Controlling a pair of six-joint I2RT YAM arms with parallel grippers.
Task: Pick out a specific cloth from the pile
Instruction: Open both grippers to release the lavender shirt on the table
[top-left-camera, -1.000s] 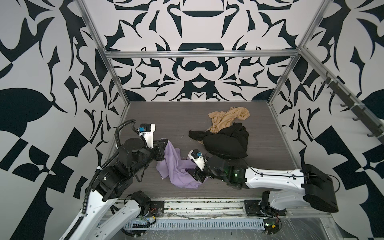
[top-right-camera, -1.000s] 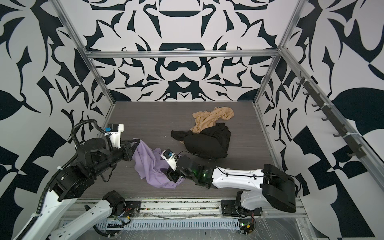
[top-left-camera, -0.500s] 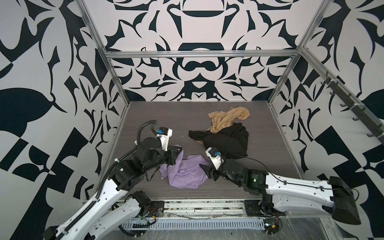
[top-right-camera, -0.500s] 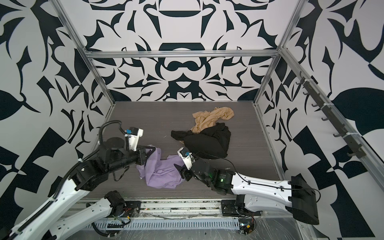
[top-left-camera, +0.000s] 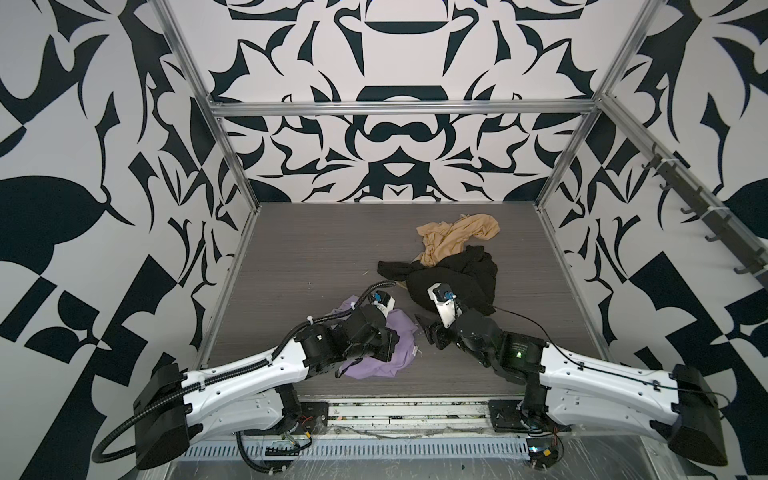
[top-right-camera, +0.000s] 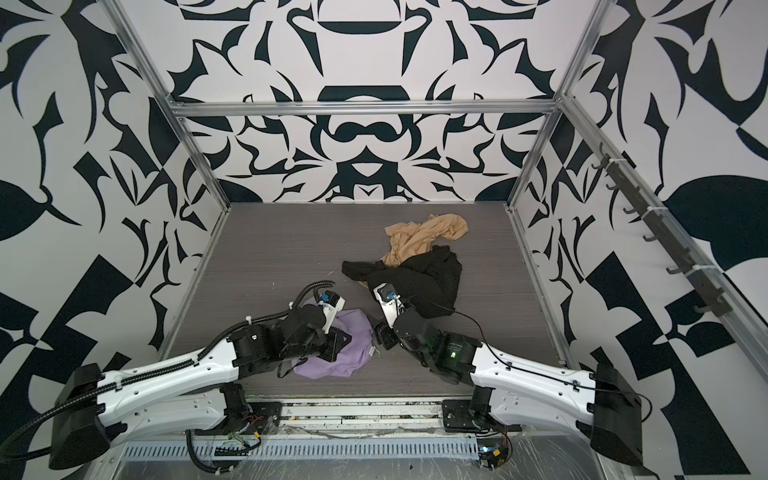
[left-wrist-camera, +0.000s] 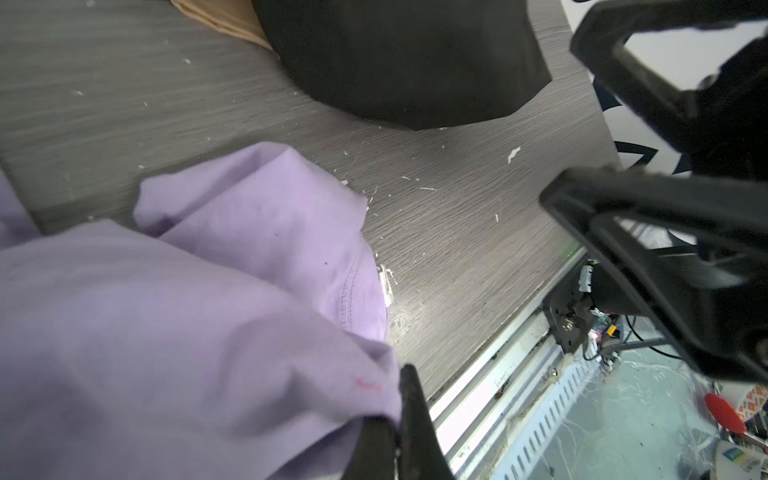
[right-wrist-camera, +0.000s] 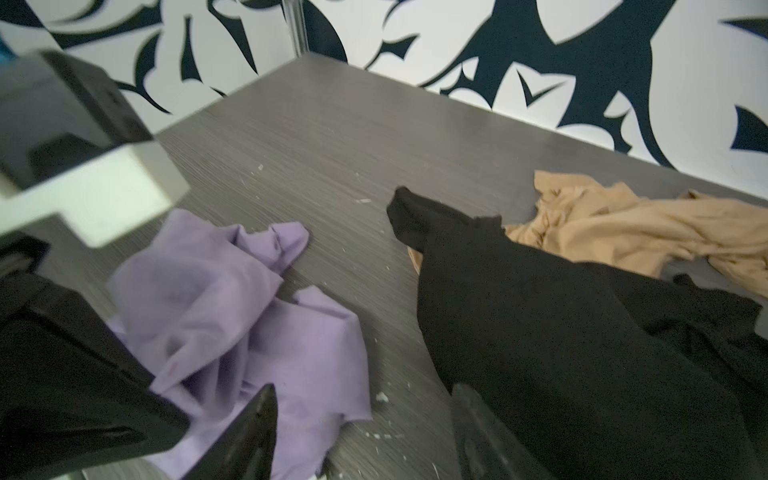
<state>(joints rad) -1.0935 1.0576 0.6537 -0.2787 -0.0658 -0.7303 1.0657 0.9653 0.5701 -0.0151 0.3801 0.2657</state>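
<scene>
The lilac cloth (top-left-camera: 401, 347) (top-right-camera: 355, 347) lies bunched on the table near the front edge, apart from the rest of the pile. Its small white tag (left-wrist-camera: 385, 286) shows at the hem. My left gripper (left-wrist-camera: 398, 419) (top-left-camera: 385, 345) is shut on a fold of the cloth (left-wrist-camera: 187, 324), and its body covers the cloth's left part in both top views. My right gripper (right-wrist-camera: 361, 395) (top-left-camera: 428, 332) stands open just right of the cloth (right-wrist-camera: 232, 316), over bare table, with nothing between its fingers.
The black cloth (top-left-camera: 455, 278) (right-wrist-camera: 561, 353) lies behind the right gripper, with the tan-beige cloth (top-left-camera: 455, 235) (right-wrist-camera: 623, 232) partly under its far edge. Patterned walls enclose the table (top-left-camera: 316, 257). A metal rail (top-left-camera: 399, 409) runs along the front edge.
The left arm has swung right and down with the lilac cloth, which now rests bunched on the table. The right gripper has drawn back to the right of the cloth and opened a little.
</scene>
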